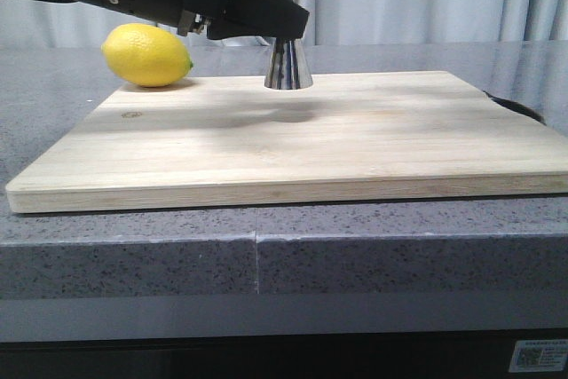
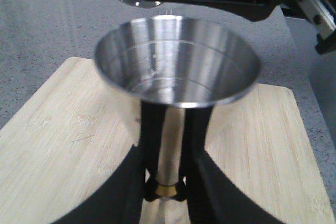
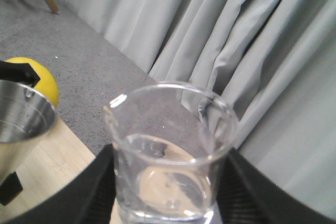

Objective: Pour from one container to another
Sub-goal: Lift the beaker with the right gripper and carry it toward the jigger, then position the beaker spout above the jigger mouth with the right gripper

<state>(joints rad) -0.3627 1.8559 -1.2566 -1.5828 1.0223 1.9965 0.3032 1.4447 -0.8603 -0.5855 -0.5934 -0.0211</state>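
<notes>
Two grippers busy, left gripper (image 2: 165, 182) clamped round the jigger (image 2: 176, 59) waist over the board (image 1: 355, 144), right gripper (image 3: 165, 192) clutching the beaker (image 3: 170, 150) above, lemon (image 1: 146, 55) behind.

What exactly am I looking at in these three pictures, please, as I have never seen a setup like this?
This is a two-armed robot working at a table. The front view looks forward over a wooden board on a grey table; a lemon lies at the board's far left corner. The other two pictures come from cameras on each wrist. The left gripper has its jaws closed around the waist of a steel jigger, which is held a little above the board. The right gripper holds a clear glass beaker, lifted above the jigger's mouth, apparently to pour.
</notes>
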